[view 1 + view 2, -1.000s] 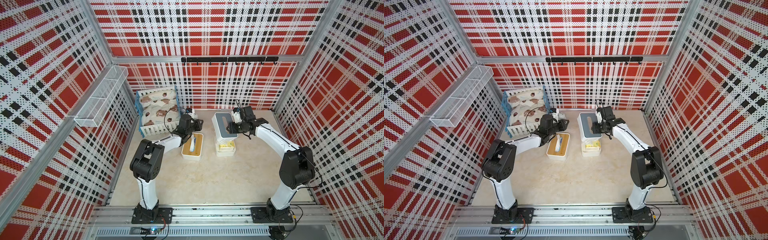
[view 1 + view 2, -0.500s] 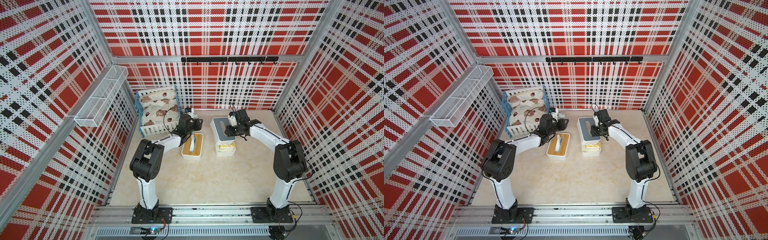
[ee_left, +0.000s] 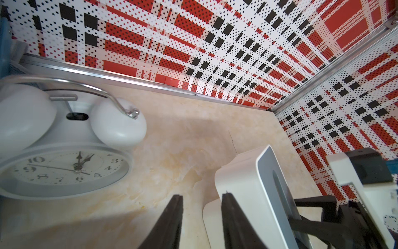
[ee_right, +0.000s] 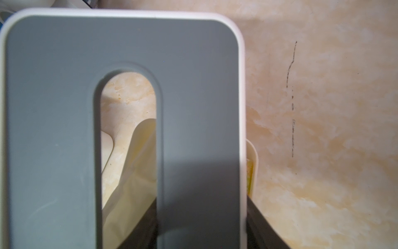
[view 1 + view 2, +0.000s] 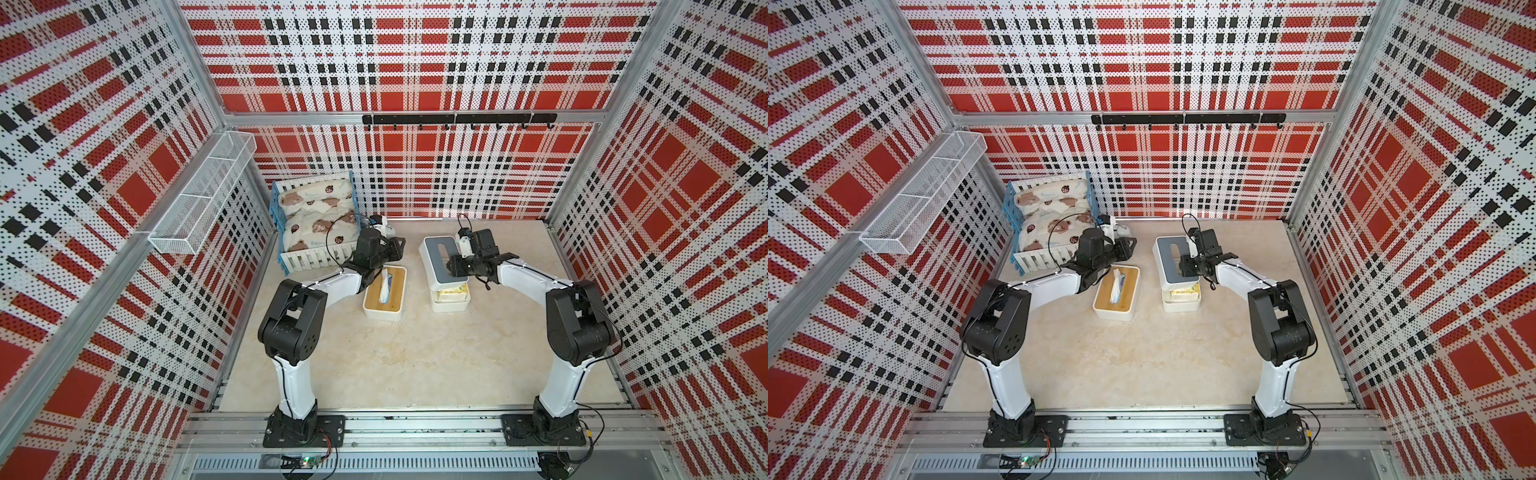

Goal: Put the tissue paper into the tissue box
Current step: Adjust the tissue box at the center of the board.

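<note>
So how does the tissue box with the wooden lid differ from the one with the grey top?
The wooden-lid box is closed, lid flat; the grey-top box is apart, its cover held tilted over its base by the right gripper. A tissue sticks up from the wooden-lid box's slot; the grey-top box's slot is empty. Both are white and rectangular, with a slot on top.
</note>
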Available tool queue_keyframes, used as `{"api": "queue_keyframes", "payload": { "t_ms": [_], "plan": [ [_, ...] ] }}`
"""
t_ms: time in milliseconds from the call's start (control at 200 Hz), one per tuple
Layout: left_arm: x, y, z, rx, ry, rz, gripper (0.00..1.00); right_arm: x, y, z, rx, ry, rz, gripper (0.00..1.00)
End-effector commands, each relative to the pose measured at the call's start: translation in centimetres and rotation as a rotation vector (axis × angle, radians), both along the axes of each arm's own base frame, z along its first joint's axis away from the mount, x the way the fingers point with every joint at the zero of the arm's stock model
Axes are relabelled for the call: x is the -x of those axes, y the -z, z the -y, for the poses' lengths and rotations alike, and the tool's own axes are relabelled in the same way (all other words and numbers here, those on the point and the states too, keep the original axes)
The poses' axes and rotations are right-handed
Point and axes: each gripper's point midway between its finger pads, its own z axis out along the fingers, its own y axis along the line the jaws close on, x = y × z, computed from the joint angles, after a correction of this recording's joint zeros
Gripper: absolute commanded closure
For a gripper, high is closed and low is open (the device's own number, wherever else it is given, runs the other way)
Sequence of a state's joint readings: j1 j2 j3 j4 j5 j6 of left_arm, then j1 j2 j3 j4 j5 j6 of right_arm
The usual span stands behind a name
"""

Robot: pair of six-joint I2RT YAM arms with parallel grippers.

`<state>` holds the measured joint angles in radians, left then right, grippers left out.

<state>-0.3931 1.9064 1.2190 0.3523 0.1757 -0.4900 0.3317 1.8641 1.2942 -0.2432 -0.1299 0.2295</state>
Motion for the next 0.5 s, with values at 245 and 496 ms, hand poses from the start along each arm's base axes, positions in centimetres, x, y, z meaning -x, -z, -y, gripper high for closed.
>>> {"api": "queue_keyframes", "payload": {
  "t_ms": [245, 496],
  "plan": [
    [0.1, -2.2, -0.8, 0.012, -0.024, 0.054, 0.63, 0.5, -1.7, -3.3, -0.098, -0.056, 0.054, 0.7],
    [0.0, -2.1, -0.8, 0.012, -0.025, 0.053, 0.63, 0.6, -2.5, -3.7, -0.131, -0.062, 0.066, 0.71]
  ]
}}
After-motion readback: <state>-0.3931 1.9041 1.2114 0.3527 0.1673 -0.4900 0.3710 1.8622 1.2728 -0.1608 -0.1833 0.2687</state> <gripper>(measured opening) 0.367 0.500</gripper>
